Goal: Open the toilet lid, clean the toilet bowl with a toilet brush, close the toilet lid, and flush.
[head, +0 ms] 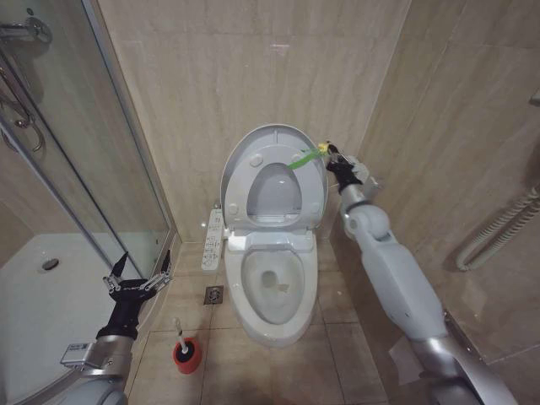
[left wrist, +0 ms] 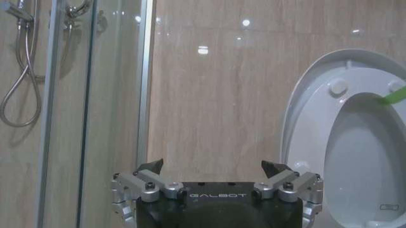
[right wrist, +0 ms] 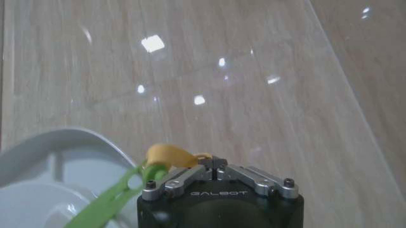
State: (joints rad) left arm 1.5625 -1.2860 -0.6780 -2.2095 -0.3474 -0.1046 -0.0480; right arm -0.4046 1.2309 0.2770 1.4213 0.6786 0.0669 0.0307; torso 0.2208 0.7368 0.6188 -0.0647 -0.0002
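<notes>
toilet lid (head: 270, 169) stands upright against the tiled wall, seat raised with it, so the opening step looks done. right claw (head: 331, 154) is up at the lid's top corner, fingers pinched shut on the yellow-green tag (right wrist: 166, 156); the green strap runs from it across the lid. toilet bowl (head: 274, 291) lies open below, water visible, button-panel arm (head: 213, 240) on its side. toilet brush (head: 180, 331) stands in its red holder cup (head: 187, 355) on the floor, just beside the bowl's base, untouched. left claw (head: 137, 283) hovers low beside the shower glass, jaws spread wide, holding nothing, above and near the brush. judgement: one step of four complete; scrubbing, closing and flushing remain.
</notes>
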